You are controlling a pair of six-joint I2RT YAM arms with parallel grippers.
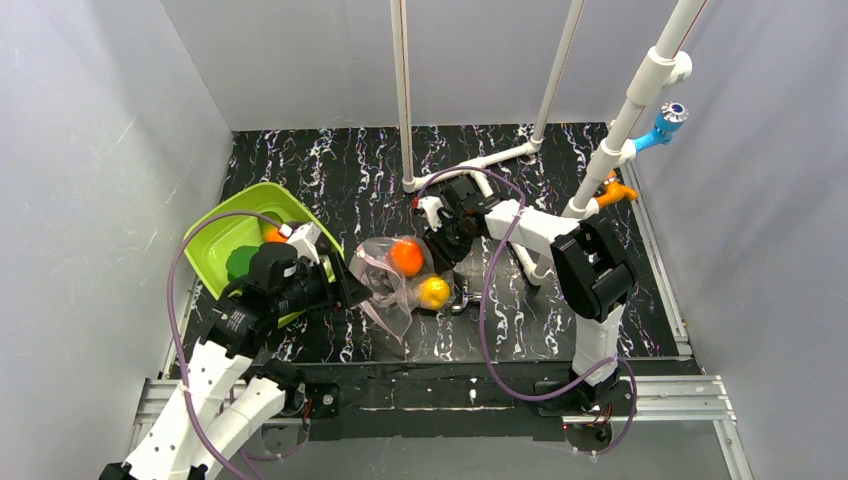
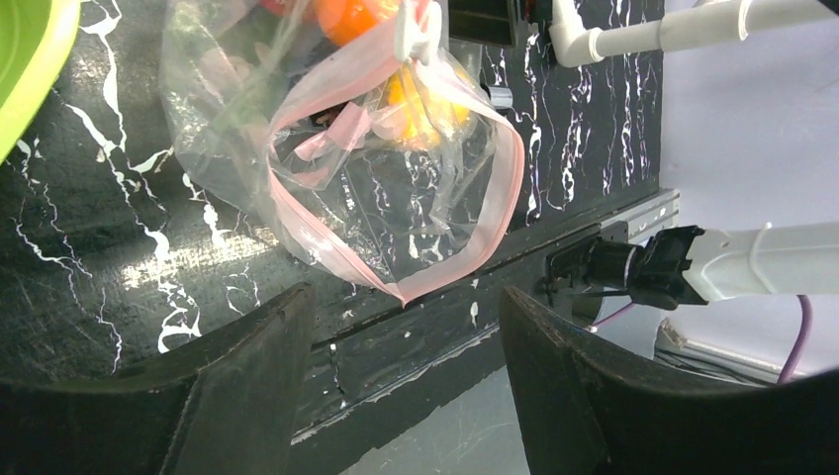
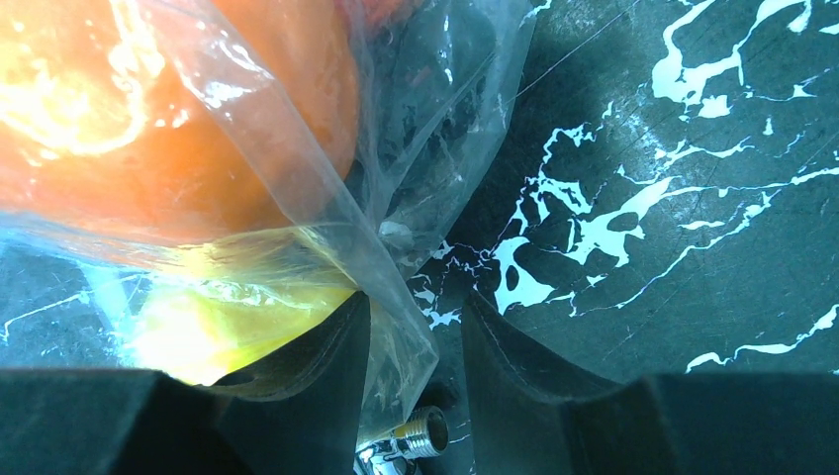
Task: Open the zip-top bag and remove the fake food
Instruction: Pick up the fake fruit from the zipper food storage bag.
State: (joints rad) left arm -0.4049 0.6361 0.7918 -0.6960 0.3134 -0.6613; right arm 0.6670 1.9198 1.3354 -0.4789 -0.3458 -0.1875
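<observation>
While the left gripper (image 2: 404, 307) hangs just short of the mouth with its fingers spread wide and nothing between them, the zip-top bag (image 1: 385, 300) lies mid-table between the two arms, its pink zip strip (image 2: 505, 188) gaping in a loose loop toward that gripper. Inside, the orange (image 1: 406, 257) and the lemon (image 1: 434, 292) sit at the far end, right against the right gripper (image 3: 416, 307). Those jaws stand partly apart with a fold of film in the gap, and I cannot tell whether that fold is truly clamped. That's the big worry: if the hold is soft, a reach into the mouth likely shoves the whole bag along the table (image 1: 330, 170) instead of getting inside. The loop itself looks floppy, so a finger could land on the strip, flatten the opening and end up pinching plastic instead of fruit. Both pieces are round and slick-looking, and a glancing squeeze may squirt them deeper, or out and rolling toward the near edge, which lies close to the mouth. A small metal fitting (image 3: 420, 435) lies just beside the right fingers and could snag the film. The wrists are near each other here, so a deep reach risks a knock. The lime-green tray (image 1: 255, 188) waits off to the left.
</observation>
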